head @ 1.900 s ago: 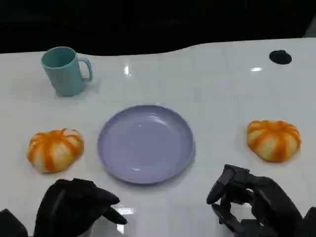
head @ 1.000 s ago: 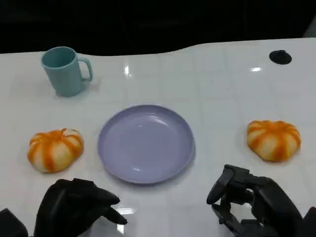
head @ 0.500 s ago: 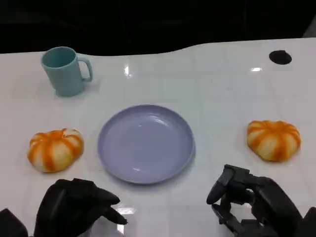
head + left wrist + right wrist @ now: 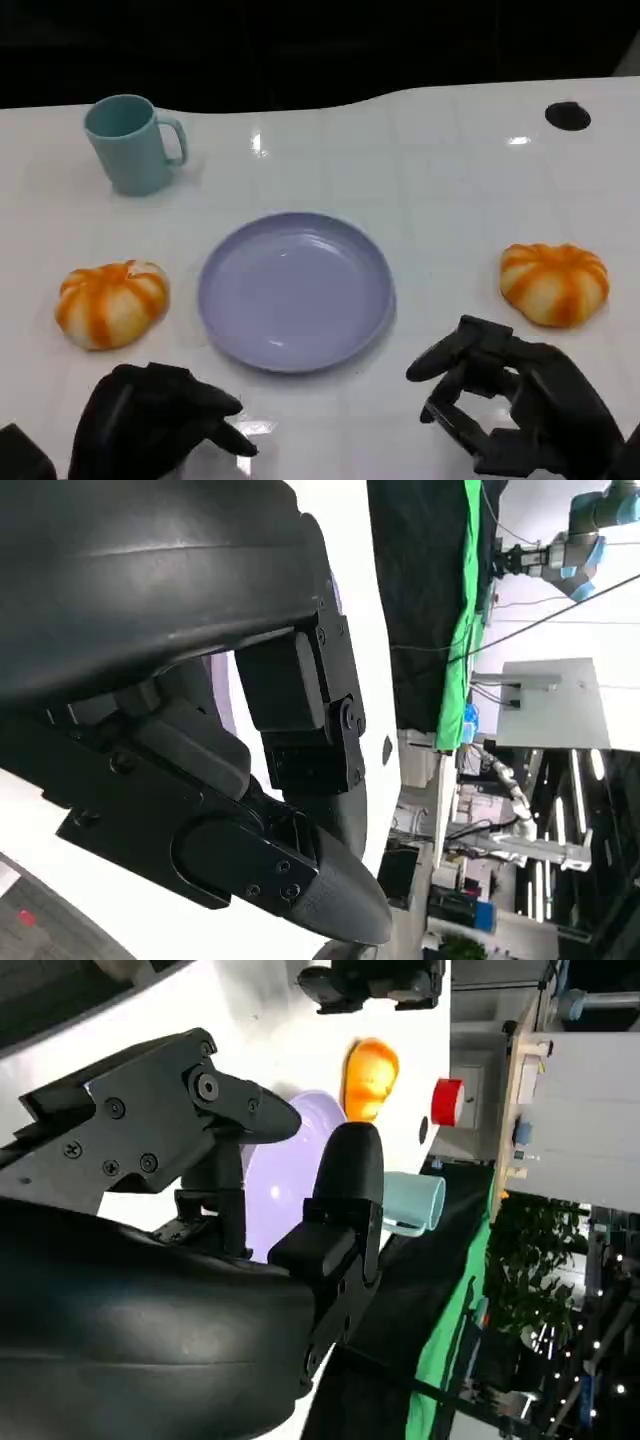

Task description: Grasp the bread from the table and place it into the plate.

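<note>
- Bread: we are seeing two orange-striped buns, the left bun and the right bun, lying on the white table either side of the lavender plate.
- Right hand is hovering near the right bun, fingers apart, holding nothing.
- Left hand is holding still, fingers slightly apart, empty.
- Teal mug is standing behind.

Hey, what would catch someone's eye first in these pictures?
Probably the two orange-striped bread rolls, one left and one right of the lavender plate at the table's middle. Next, the teal mug at far left, and the black left hand and right hand nearest the camera.
</note>
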Robot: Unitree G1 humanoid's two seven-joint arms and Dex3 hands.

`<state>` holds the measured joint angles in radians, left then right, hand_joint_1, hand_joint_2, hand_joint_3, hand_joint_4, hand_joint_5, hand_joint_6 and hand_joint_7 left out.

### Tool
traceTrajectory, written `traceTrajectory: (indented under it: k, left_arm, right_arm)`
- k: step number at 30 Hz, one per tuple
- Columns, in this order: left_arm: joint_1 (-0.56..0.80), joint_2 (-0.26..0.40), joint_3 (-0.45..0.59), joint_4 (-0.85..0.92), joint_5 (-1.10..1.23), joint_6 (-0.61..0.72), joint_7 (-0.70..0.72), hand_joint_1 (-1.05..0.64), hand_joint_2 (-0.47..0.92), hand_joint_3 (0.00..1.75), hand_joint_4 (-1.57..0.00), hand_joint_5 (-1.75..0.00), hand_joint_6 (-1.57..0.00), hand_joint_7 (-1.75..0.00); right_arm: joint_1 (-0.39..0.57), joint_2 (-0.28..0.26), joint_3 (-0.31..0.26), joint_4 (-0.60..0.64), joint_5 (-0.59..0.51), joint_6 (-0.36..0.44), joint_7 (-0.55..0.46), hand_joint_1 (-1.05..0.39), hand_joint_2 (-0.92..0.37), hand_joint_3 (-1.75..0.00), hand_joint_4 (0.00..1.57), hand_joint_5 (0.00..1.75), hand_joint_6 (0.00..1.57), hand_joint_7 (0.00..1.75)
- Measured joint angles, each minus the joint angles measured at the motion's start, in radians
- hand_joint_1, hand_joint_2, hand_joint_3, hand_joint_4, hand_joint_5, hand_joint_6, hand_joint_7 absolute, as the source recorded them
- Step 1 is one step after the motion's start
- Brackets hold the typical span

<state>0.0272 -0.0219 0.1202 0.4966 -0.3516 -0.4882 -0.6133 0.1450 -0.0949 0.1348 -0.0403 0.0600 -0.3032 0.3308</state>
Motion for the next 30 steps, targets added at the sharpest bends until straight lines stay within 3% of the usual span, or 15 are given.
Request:
traceTrajectory:
  k: [6,10,19,23,30]
  left_arm:
    - [0.0,0.0,0.0,-0.008,0.0,0.0,0.0,-1.05,0.79,0.0,-1.57,-0.38,-1.57,-0.13]
    - [0.0,0.0,0.0,-0.01,0.0,0.0,0.0,-1.05,0.79,0.0,-1.57,-0.38,-1.57,-0.13]
    - [0.004,0.0,-0.001,-0.018,0.0,0.001,0.0,-1.05,0.79,0.0,-1.57,-0.38,-1.57,-0.13]
    - [0.011,0.0,-0.002,-0.034,0.0,0.004,0.0,-1.05,0.79,0.0,-1.57,-0.38,-1.57,-0.13]
    - [0.013,0.0,-0.003,-0.031,0.001,0.004,0.0,-1.05,0.79,0.0,-1.57,-0.39,-1.57,-0.14]
  right_arm:
    - [-0.011,-0.018,-0.013,-0.017,-0.072,-0.055,-0.032,-0.13,-0.54,-0.85,0.36,0.91,0.39,0.65]
    - [-0.046,-0.033,-0.019,-0.009,-0.11,-0.108,-0.056,-0.15,-0.54,-0.82,0.3,0.88,0.38,0.54]
    - [-0.076,-0.071,-0.047,-0.019,-0.198,-0.127,-0.104,-0.24,-0.69,-0.47,0.15,0.77,0.41,0.24]
    - [-0.084,-0.09,-0.054,-0.035,-0.272,-0.129,-0.137,-0.28,-0.8,-0.2,0.04,0.76,0.39,0.13]
    - [-0.122,-0.181,-0.07,-0.088,-0.507,-0.092,-0.206,-0.37,-0.84,-0.05,0.0,0.59,0.32,0.05]
